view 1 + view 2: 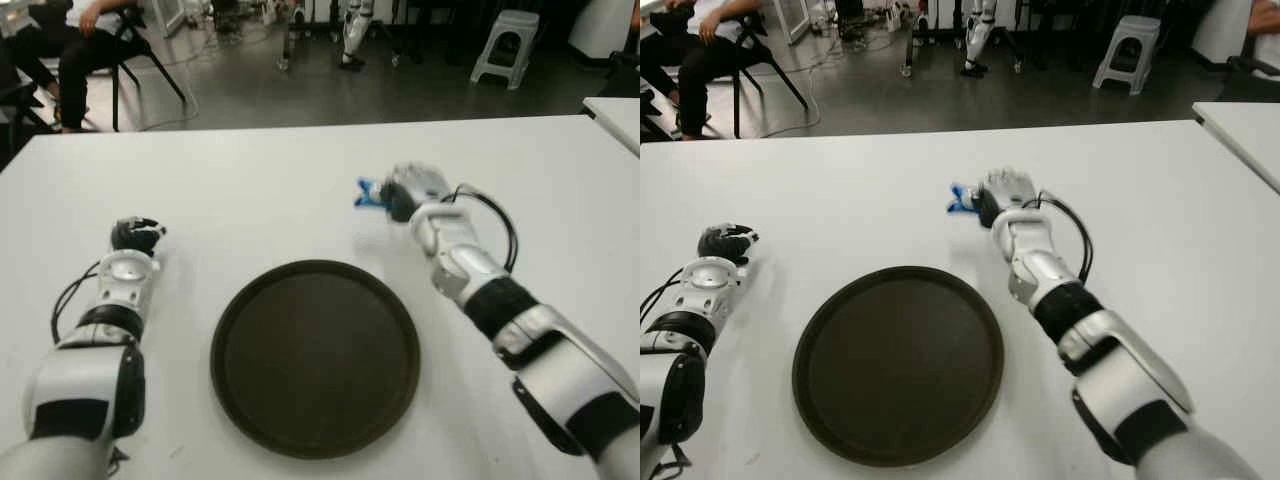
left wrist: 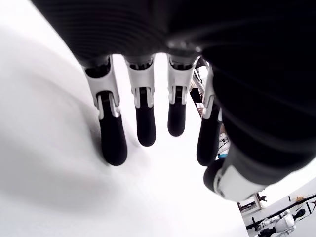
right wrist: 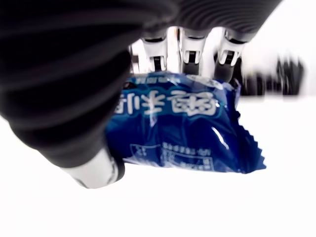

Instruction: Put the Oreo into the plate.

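Oreo packet (image 3: pixel 182 131), blue, being pinched between thumb and fingers (image 3: pixel 190 54) of the right hand (image 1: pixel 405 192), beyond the plate (image 1: pixel 315 355) toward its far right, low over the table (image 1: pixel 250 190). Grasp looking done; carrying over and releasing into the bare plate not yet done. Left hand (image 1: pixel 135 236) showing left of the plate, fingers relaxed, holding nothing.
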Controlling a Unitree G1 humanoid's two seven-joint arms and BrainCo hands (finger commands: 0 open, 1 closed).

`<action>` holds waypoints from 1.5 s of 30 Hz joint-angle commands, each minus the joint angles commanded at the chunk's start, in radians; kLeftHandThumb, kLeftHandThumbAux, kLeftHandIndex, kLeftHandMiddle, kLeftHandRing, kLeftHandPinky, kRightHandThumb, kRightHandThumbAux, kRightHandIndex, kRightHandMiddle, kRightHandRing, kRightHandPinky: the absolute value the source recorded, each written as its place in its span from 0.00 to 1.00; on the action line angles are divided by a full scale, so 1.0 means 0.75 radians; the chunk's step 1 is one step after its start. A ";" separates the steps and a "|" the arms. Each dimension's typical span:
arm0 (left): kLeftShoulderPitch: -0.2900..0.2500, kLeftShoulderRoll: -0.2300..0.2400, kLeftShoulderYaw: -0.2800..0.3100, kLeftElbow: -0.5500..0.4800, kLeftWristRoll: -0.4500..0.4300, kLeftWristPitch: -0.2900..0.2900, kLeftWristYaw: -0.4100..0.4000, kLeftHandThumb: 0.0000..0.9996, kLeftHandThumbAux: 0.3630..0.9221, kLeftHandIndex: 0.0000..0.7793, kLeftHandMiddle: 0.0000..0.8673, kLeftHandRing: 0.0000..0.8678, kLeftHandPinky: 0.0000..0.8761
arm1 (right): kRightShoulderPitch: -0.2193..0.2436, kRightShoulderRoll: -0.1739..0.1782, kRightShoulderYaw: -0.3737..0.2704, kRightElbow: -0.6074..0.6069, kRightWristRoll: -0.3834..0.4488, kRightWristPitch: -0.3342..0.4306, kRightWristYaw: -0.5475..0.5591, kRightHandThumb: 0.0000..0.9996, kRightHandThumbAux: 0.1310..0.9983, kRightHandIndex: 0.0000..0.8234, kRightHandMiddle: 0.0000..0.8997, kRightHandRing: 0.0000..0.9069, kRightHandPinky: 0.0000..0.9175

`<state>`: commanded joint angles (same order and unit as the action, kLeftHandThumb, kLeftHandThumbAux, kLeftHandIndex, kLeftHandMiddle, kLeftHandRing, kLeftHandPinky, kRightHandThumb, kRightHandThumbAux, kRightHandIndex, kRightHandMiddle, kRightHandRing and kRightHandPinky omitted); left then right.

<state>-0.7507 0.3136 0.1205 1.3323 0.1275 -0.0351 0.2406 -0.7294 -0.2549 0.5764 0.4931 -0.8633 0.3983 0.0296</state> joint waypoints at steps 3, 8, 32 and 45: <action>-0.002 0.000 -0.001 0.000 0.001 0.004 -0.002 0.68 0.64 0.51 0.23 0.23 0.20 | 0.045 -0.033 -0.031 -0.141 -0.011 0.007 -0.001 0.71 0.67 0.51 0.06 0.00 0.00; -0.003 0.000 -0.004 -0.001 0.004 0.011 0.002 0.68 0.64 0.51 0.21 0.22 0.18 | 0.116 -0.060 -0.089 -0.302 -0.005 -0.014 -0.039 0.71 0.67 0.51 0.05 0.00 0.00; -0.003 0.007 -0.007 0.004 0.007 0.019 0.004 0.68 0.64 0.51 0.23 0.24 0.22 | 0.231 0.056 -0.363 -0.326 0.192 -0.508 -0.594 0.72 0.67 0.52 0.00 0.00 0.00; -0.002 0.009 -0.002 0.005 0.006 0.015 -0.006 0.68 0.64 0.51 0.20 0.21 0.18 | 0.194 0.092 -0.413 -0.123 0.283 -0.865 -0.824 0.72 0.66 0.52 0.00 0.00 0.00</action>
<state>-0.7522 0.3206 0.1192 1.3357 0.1320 -0.0237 0.2361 -0.5842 -0.1856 0.2664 0.4006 -0.6511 -0.2507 -0.5885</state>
